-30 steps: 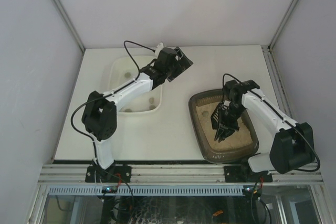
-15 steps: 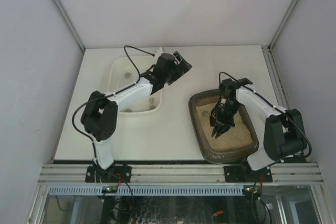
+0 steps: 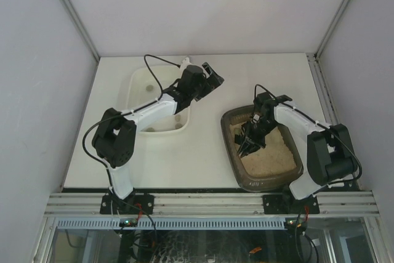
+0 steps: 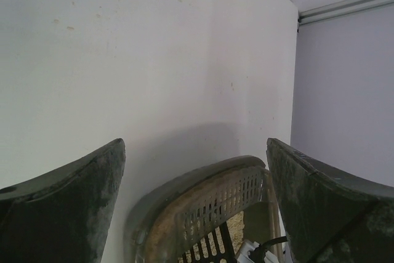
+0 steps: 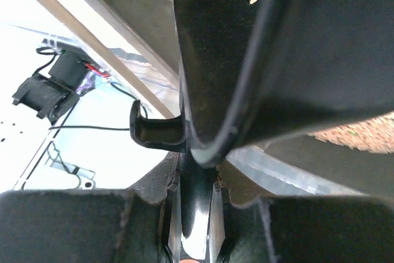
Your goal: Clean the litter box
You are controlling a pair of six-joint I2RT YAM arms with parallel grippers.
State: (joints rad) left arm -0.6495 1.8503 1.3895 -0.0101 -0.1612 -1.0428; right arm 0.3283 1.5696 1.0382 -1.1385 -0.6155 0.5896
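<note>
A: Spotted the litter box yet?

B: Yep, parked by the near right corner of the table. Dark brown see-through plastic, rounded rectangle, loaded with tan grainy litter.

A: And the right gripper?

B: Clamped tight on the handle of a black slotted scoop, dipped into the box near its left wall. Fills most of the right wrist view, glossy and hard, handle squeezed in the gripper. Only a sliver of litter there.

A: Left gripper?

B: Spread wide, holding nothing, up by the right rim of a smooth white tub toward the far left of the table.

A: Anything extra from its wrist camera?

B: Shows dusty dark fingers far apart and, low between them, the box's curved wall with a slotted pattern behind it. Can't tell whether box or scoop. No sign of that from overhead.
</note>
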